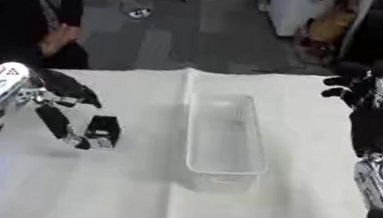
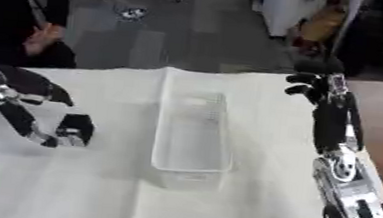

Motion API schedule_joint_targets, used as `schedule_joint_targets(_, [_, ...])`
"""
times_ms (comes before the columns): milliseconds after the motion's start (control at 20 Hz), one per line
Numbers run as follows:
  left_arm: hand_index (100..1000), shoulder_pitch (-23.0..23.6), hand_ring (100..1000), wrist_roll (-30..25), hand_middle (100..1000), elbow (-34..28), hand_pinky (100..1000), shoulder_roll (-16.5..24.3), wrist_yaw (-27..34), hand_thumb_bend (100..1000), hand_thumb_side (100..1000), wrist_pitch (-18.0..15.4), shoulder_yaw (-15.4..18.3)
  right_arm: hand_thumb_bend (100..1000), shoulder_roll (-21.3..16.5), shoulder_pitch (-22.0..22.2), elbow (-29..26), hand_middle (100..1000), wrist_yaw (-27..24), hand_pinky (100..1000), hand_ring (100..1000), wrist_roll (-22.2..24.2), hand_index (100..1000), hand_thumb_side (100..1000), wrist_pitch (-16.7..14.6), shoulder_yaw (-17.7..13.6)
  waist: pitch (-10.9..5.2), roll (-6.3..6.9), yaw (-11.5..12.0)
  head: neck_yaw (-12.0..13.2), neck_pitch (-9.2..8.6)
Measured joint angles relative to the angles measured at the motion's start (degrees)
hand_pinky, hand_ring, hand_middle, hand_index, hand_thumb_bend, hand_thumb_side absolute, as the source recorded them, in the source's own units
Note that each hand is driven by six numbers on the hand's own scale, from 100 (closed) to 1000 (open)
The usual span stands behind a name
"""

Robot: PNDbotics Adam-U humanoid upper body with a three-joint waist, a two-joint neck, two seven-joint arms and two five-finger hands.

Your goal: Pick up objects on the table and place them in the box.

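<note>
A small black block [image 1: 103, 128] is beside the thumb and curled fingers of my left hand [image 1: 58, 113], on the white cloth at the table's left. Its shadow falls on the cloth below and to the left, and it rests on the table. The clear plastic box [image 1: 195, 131] stands lengthwise in the middle of the table, to the right of the block, and nothing shows inside it. My right hand [image 2: 320, 90] is raised at the table's far right edge, fingers up and loosely bent, holding nothing.
A white cloth [image 1: 134, 196] covers the table, with a fold line running along the box's left side. Beyond the far edge are grey floor and some clutter at the back right.
</note>
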Motion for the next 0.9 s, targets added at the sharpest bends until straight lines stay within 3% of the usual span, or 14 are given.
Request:
schedule_joint_targets(250, [990,0.20,896,0.21,945,0.69,976,-0.02,-1.12,470,774,-0.21,0.27,189,0.00,0.00,0.00,643,0.00,547,616,-0.01,713,1000,0.00,0.00,0.00,-0.05,0.01,0.02,0.01])
schedule_joint_targets(900, [993,-2.24,902,8.47,953,8.00,975,-4.57,-13.93,480,792,-8.47,3.33,188,0.56,-0.46,0.00,642,0.00,547,617,0.00,714,1000,0.01,0.01,1.41,0.00,-1.44,0.20,-0.05])
